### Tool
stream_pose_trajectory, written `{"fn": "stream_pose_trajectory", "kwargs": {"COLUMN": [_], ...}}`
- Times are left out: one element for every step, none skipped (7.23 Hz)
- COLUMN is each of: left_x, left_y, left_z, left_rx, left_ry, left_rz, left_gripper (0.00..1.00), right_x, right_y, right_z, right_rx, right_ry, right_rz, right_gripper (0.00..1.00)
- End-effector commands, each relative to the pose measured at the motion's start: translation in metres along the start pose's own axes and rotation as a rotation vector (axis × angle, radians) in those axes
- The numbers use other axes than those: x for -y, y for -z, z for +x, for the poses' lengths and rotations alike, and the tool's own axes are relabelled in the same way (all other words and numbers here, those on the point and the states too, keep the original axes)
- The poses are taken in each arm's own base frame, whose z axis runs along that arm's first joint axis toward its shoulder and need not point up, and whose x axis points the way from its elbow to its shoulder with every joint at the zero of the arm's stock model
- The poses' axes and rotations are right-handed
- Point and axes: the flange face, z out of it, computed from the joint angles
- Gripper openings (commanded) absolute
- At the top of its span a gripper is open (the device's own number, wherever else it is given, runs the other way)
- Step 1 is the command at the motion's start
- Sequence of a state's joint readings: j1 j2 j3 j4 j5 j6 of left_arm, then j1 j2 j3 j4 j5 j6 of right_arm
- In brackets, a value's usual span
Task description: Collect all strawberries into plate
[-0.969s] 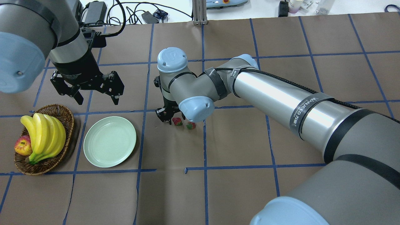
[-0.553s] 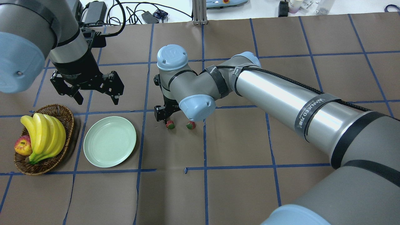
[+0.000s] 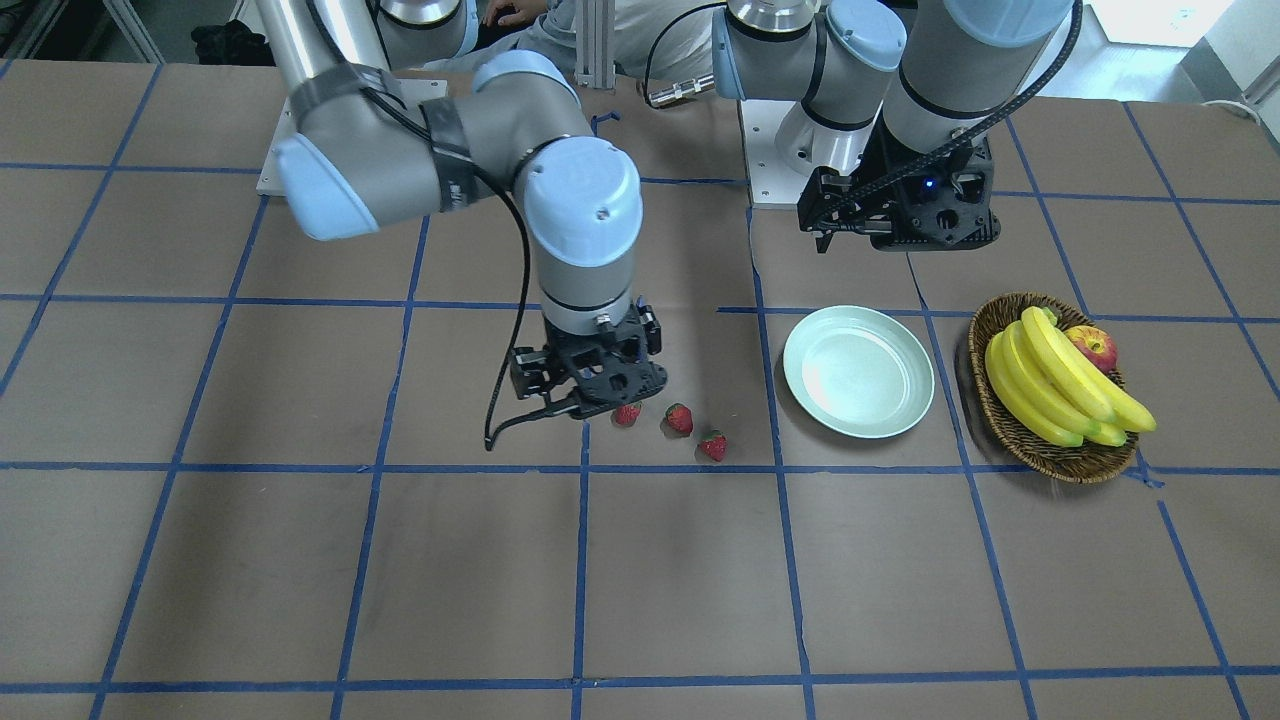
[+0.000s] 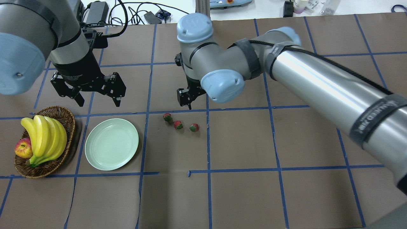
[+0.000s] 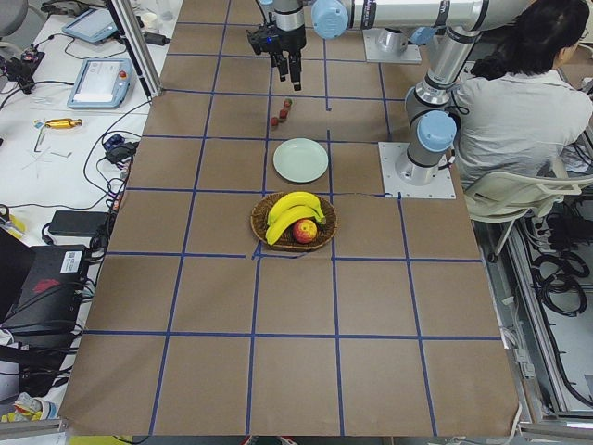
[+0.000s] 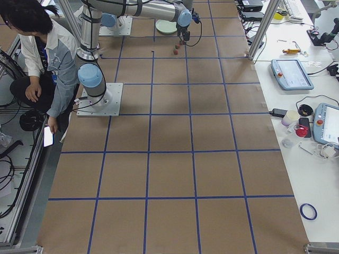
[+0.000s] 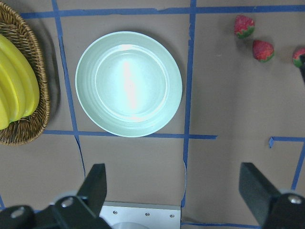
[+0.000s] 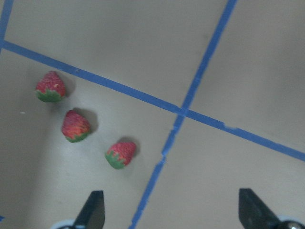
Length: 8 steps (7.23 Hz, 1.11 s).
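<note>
Red with green leafy caps, the three small strawberries [image 4: 178, 124] all lie on the brown paper-covered table [image 4: 248, 143]. They form a short slanted row just beside a blue tape crossing, near the round pale mint-green plate [image 4: 111, 144] but apart from it, and the plate holds nothing.

A second ago my right gripper [image 4: 186, 103] was down among them and hid one. Now it has lifted clear, and its wrist camera shows the fingers spread wide with nothing between them. The middle berry sits in a slightly different spot than before, so I judge the attempt nudged it rather than caught it. No berry is collected, and all three are left to do.

My left gripper [image 4: 99, 101] hangs beyond the plate, unmoved, its fingers also released and empty.

Each berry lies on its side. In the wrist views, the two nearest the plate have roughly parallel long axes, with caps toward the robot's side and tips away. The third is slanted relative to them. I would set the jaws across a berry's short width.
</note>
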State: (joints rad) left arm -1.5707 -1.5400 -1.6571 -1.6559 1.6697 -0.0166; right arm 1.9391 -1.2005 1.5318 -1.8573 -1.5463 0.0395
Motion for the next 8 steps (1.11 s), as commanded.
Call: {"fn": "stream_pose_trajectory", "kwargs": {"left_x": [0.002, 0.002, 0.006, 0.017, 0.021, 0.021, 0.03, 0.042], "left_y": [0.006, 0.013, 0.016, 0.009, 0.009, 0.008, 0.005, -0.002], "left_z": [-0.002, -0.002, -0.002, 0.0, 0.002, 0.006, 0.008, 0.009], "left_rx": [0.006, 0.003, 0.004, 0.002, -0.002, -0.001, -0.007, -0.012], "left_ry": [0.002, 0.006, 0.037, 0.053, 0.056, 0.051, 0.055, 0.057], "left_rz": [0.018, 0.033, 0.038, 0.052, 0.079, 0.08, 0.104, 0.133], "left_gripper": [1.0, 1.0, 1.0, 1.0, 1.0, 1.0, 1.0, 1.0], "right_x": [-0.013, -0.025, -0.038, -0.043, -0.05, -0.068, -0.077, -0.088], "right_y": [0.041, 0.053, 0.07, 0.086, 0.095, 0.112, 0.123, 0.135], "right_z": [0.084, 0.114, 0.153, 0.182, 0.192, 0.189, 0.184, 0.177], "right_rx": [-0.005, -0.029, -0.098, -0.105, -0.108, -0.107, -0.099, -0.084], "right_ry": [-0.14, -0.187, -0.239, -0.292, -0.311, -0.313, -0.31, -0.311], "right_rz": [-0.021, -0.062, -0.074, -0.053, -0.055, -0.066, -0.067, -0.068], "right_gripper": [1.0, 1.0, 1.0, 1.0, 1.0, 1.0, 1.0, 1.0]}}
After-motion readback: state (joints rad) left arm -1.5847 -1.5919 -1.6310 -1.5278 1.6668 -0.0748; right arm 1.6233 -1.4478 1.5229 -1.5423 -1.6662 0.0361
